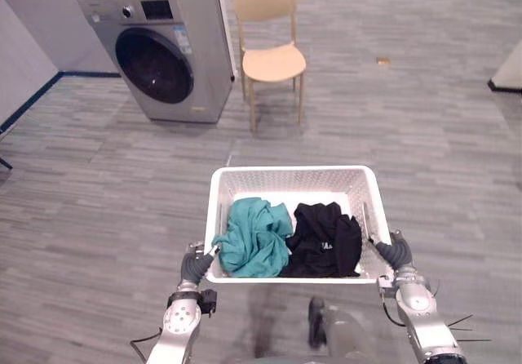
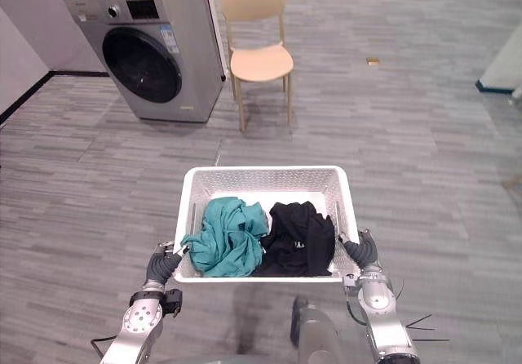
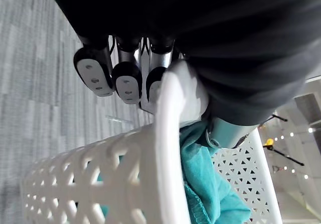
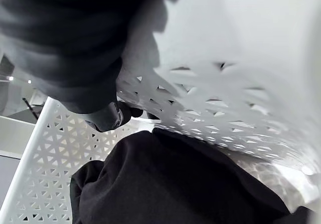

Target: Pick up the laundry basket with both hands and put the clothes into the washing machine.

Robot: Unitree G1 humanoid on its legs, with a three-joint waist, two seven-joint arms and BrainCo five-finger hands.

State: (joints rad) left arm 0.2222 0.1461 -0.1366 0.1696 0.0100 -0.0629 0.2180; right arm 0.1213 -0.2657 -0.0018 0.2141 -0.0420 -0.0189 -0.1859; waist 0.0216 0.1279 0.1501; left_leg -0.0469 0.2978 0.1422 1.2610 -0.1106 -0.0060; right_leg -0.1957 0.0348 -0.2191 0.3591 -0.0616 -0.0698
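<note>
- Two hands hold the white laundry basket (image 1: 289, 170) up off the floor (image 1: 424, 135), one at each short side, near the corners closest to us.
- Our left hand (image 1: 196, 264) grips the basket's left rim. The left wrist view shows its dark-tipped fingers (image 3: 125, 81) curled over the smooth rounded rim, which runs straight through the grasp.
- Our right hand (image 1: 394, 252) clamps the right rim. In the right wrist view its thumb (image 4: 108, 117) is hooked inside against the basket wall, and the fingers are hidden on the outer side.
- The basket is a rectangular tub of hard white plastic. Its walls are pierced with small triangular holes in a lattice pattern, and a plain thick lip runs round the top.
- A crumpled teal garment (image 1: 254, 237) lies in the left half of the basket. Its soft folds are bunched up and reach the near rim, just beside the left hand.
- A black garment (image 1: 326, 240) is heaped in the right half. It touches the teal one along the middle and lies close to the right wall by the right hand.
- The far part of the basket bottom is bare white.
- The washing machine (image 1: 163, 46) stands well away, ahead and to the left. It is a silver-grey box with a round dark door, closed, on its front.
- A pale wooden-looking chair (image 1: 273, 58) with thin legs stands just beside the machine's right side.
- The floor is made of grey planks with a streaked grain.
</note>
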